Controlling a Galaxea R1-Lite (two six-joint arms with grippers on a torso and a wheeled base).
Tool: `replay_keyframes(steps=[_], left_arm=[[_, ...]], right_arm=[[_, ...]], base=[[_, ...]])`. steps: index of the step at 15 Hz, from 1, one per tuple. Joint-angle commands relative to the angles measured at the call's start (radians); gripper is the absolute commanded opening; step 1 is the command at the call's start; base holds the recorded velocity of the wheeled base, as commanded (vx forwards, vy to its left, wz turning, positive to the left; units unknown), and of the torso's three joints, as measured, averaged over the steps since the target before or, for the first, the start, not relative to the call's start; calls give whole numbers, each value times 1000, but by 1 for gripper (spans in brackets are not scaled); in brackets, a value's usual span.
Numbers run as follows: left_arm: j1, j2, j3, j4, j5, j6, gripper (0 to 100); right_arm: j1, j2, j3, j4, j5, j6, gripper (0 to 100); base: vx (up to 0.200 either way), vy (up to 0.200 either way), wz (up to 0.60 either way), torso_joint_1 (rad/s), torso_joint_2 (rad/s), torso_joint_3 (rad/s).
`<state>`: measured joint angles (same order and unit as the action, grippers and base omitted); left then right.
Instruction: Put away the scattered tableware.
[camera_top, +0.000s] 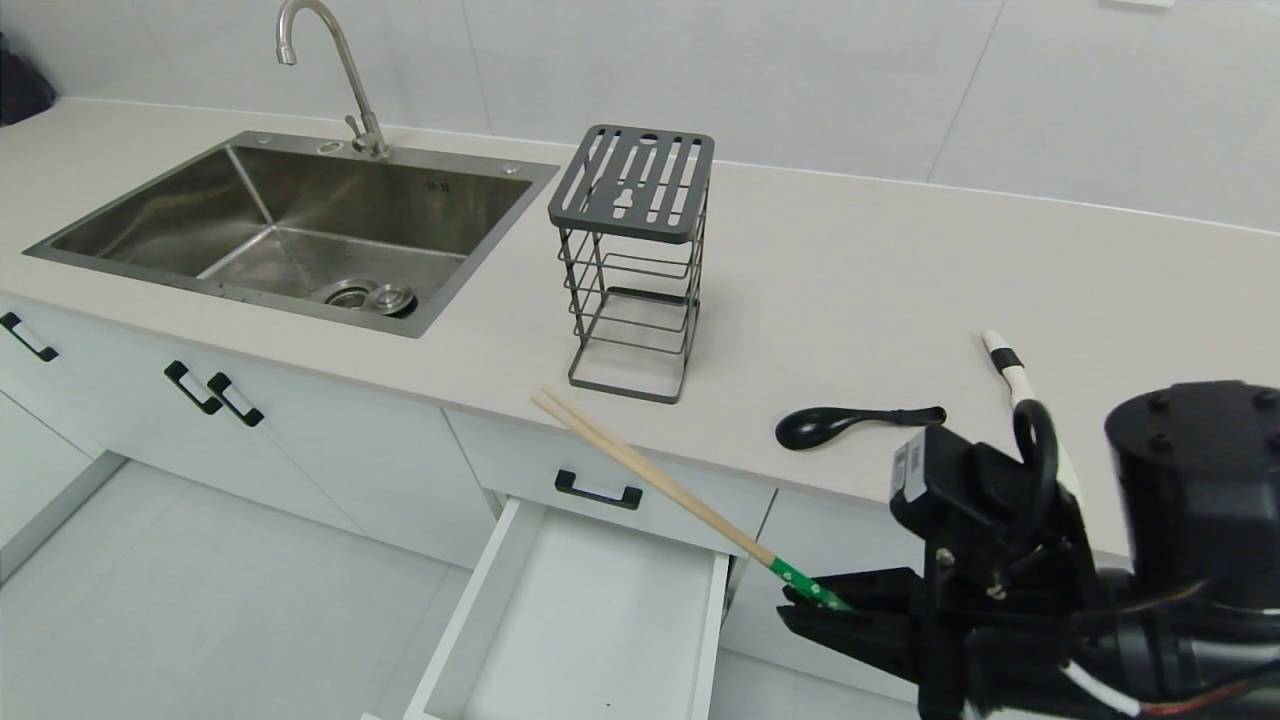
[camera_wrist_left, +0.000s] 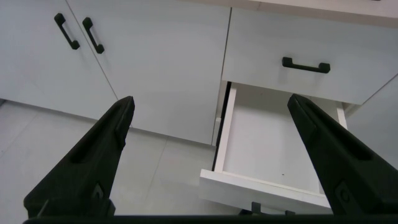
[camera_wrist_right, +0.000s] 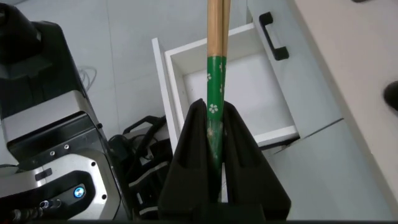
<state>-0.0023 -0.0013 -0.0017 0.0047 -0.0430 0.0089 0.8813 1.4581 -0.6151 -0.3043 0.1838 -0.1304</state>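
My right gripper (camera_top: 815, 600) (camera_wrist_right: 216, 134) is shut on the green end of a pair of wooden chopsticks (camera_top: 650, 475) (camera_wrist_right: 215, 56). They slant up and left over the open white drawer (camera_top: 590, 610) (camera_wrist_right: 242, 81). On the counter lie a black spoon (camera_top: 850, 422) and a white utensil with a black band (camera_top: 1008, 368), both just right of the dark wire rack (camera_top: 635, 260). My left gripper (camera_wrist_left: 211, 165) hangs open above the floor in front of the cabinets, with the open drawer (camera_wrist_left: 273, 155) between its fingers in its own view.
A steel sink (camera_top: 290, 230) with a tap (camera_top: 335, 70) sits at the counter's left. Cabinet doors with black handles (camera_top: 215, 392) (camera_wrist_left: 81, 31) run below the counter. The closed drawer front above the open one has a black handle (camera_top: 598, 490) (camera_wrist_left: 305, 65).
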Motion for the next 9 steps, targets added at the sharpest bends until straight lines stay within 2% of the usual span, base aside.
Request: replay_keyframes(steps=[1, 3, 9], left_arm=[[1, 1, 0, 0, 0, 0, 100], [-1, 1, 0, 0, 0, 0, 100], [1, 1, 0, 0, 0, -1, 100]], right_arm=[[114, 77, -11, -10, -116, 11, 0], [137, 120, -48, -18, -164, 12, 0], [137, 215, -110, -22, -184, -3, 0]], base=[[0, 0, 0, 0, 0, 0], [0, 0, 0, 0, 0, 0], [0, 0, 0, 0, 0, 0]])
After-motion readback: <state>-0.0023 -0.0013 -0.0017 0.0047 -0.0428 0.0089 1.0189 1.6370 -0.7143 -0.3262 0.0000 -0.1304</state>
